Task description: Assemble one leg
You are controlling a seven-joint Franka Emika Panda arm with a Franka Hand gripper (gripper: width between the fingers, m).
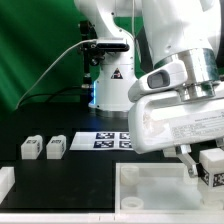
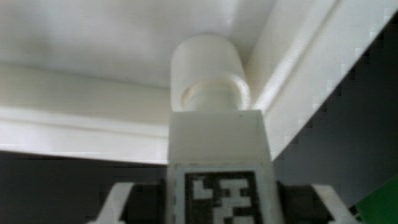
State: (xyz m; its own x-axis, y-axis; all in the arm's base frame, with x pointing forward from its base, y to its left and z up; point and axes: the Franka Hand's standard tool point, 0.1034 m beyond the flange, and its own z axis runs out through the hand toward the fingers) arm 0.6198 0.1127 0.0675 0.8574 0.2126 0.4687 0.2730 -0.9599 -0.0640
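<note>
We see the hand [image 1: 203, 162] clamped on one leg [image 1: 212, 166], b&w square tag [image 2: 222, 195] facing the wrist cam, nr the surface's [image 1: 60, 168] edge on the exterior view's right, over the white panel [image 1: 150, 190]; its rounded tip is close to the panel's raised rim, contact unclear; two more legs [image 1: 30, 148] [image 1: 55, 147] sit nr the opposite edge; marker board [image 1: 105, 141] mid-surface; print on the hand's body is too small to read.

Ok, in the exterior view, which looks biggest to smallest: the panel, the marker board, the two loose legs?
1. Panel, though the frame cuts it off.
2. Marker board, partly hidden by the arm.
3. Loose legs: they look the same size, so no ranking between them.
</note>
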